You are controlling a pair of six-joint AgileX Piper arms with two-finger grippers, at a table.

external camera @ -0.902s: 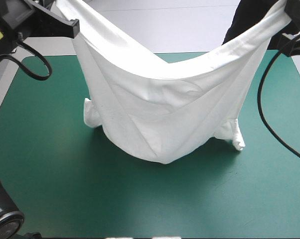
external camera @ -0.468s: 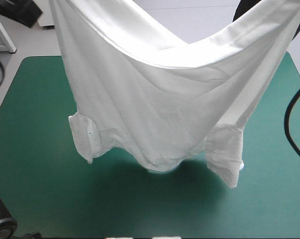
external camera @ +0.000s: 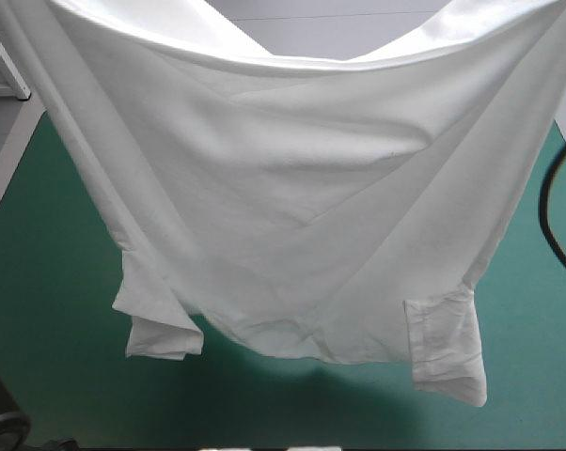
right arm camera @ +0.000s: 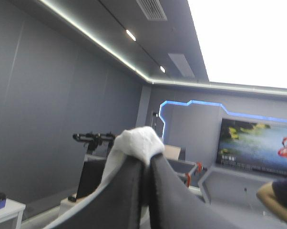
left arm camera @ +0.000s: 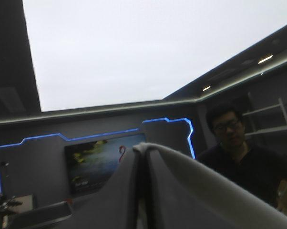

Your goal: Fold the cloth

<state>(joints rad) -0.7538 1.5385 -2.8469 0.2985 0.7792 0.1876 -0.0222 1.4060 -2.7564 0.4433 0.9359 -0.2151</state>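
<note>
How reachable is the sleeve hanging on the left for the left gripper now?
Probably not: the left gripper is shut on the T-shirt, holding it aloft with the right gripper; that sleeve hangs well below, above the table.

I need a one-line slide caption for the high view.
White T-shirt hangs spread wide above the teal-green table, short sleeves dangling, its upper edge leaving the picture.

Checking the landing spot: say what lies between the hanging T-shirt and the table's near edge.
Nothing: the high view shows only bare teal-green cover between the T-shirt and that edge.
</note>
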